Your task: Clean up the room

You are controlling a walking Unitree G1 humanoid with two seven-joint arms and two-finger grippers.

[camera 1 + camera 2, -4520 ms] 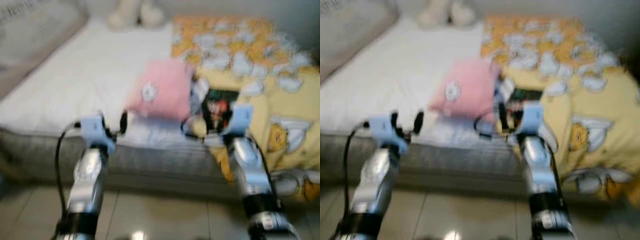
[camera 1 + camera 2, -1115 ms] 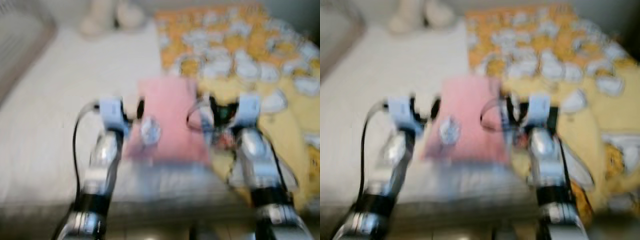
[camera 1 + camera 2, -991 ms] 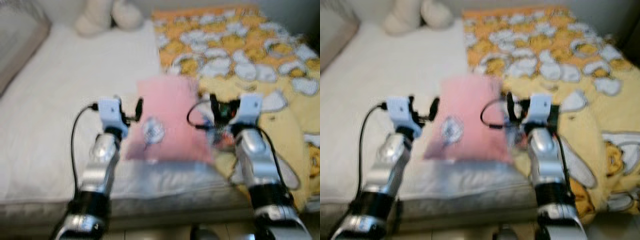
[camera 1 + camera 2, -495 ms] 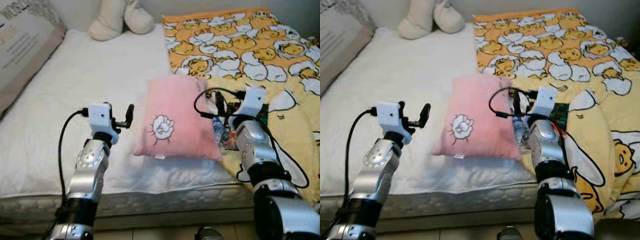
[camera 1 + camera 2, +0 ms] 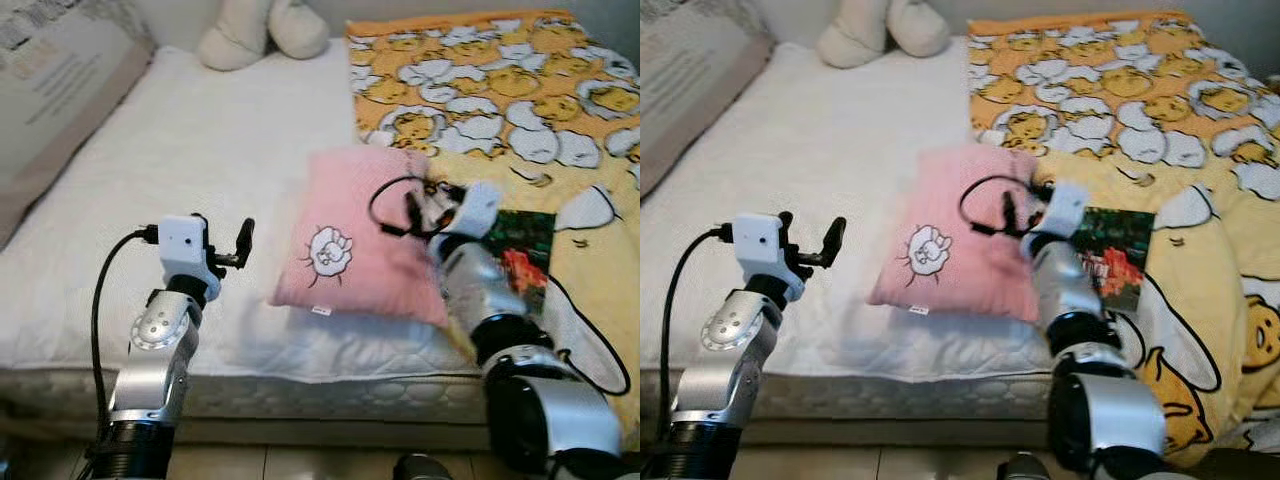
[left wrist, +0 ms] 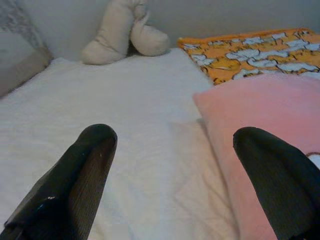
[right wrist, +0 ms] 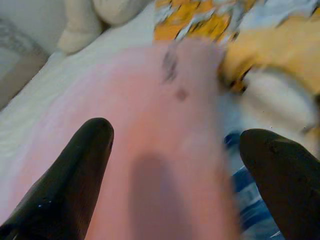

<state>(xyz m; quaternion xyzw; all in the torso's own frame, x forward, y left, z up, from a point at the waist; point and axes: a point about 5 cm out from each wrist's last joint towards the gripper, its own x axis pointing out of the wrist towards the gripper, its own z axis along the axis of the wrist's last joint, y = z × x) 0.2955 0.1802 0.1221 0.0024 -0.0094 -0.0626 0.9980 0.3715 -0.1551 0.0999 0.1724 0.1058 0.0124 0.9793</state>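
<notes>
- Eye views: our arms reach out over the bed (image 5: 230, 130), presumably to tidy what lies on it. The pink pillow (image 5: 355, 235), soft and square with a small white emblem, lies between the bare quilted white mattress and the yellow duck-print blanket (image 5: 500, 80). Our left gripper (image 5: 243, 243) hangs just beside the pillow's edge. A glossy printed book (image 5: 520, 255) lies flat on the blanket by our right arm.
- Left wrist view: our left gripper's black fingers (image 6: 80, 175) stand spread, empty, the pillow's corner between them; a cream plush toy (image 6: 122, 32) slumps against the wall.
- Right wrist view: our right gripper (image 7: 175, 180) is spread wide over the pillow's pink cloth, gripping nothing.
</notes>
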